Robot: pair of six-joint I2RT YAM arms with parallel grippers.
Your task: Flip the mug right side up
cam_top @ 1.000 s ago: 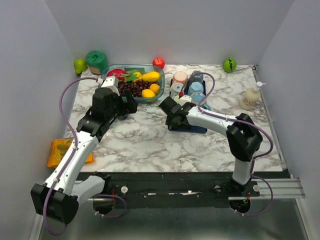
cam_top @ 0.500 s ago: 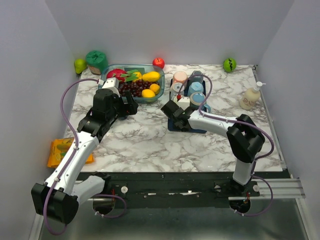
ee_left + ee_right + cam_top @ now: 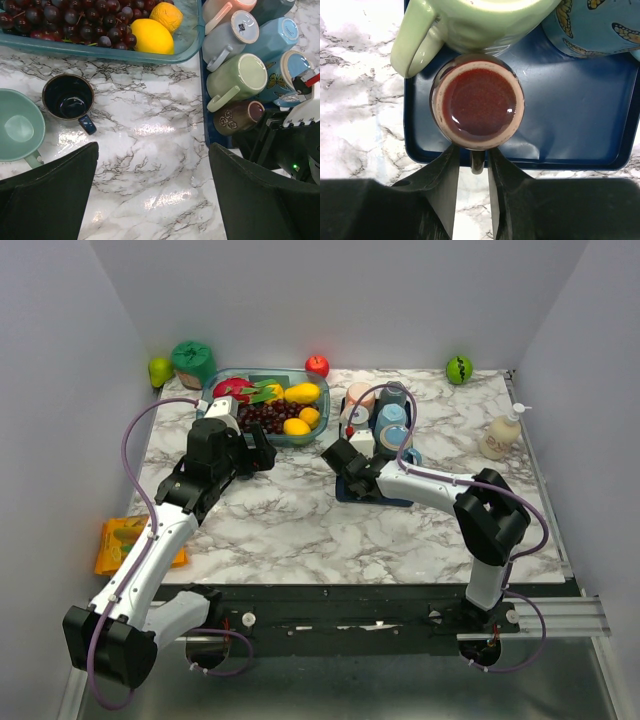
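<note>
Brown mug (image 3: 477, 102) is standing upside down, base facing up, in the near left corner of the blue tray (image 3: 570, 100). It is touching the pale green mug (image 3: 485, 20) behind it. Its handle (image 3: 477, 164) is pointing toward the tray's near edge.

Right gripper (image 3: 472, 156) is reaching in low from the near side. Its fingers are closing on the handle from both sides, so the grasp is not yet made. The mug's rim looks to be resting flat on the tray: no lift and no tilt showing yet.

Left gripper (image 3: 153, 165) is hanging over bare marble table (image 3: 150, 90) left of the tray, jaws spread wide, carrying nothing.

Progress, as a judgement: the approach is looking complete, while closing the handle grip, lifting, rolling the mug over and setting it down mouth-up are all remaining.

A navy mug (image 3: 68, 97) and a teal mug (image 3: 17, 127) are sitting mouth-up on the table near the fruit bin (image 3: 190, 47), suggesting where an upright mug may go.

Watching for: the green mug is crowding the brown one, so it may get nudged during the lift.
</note>
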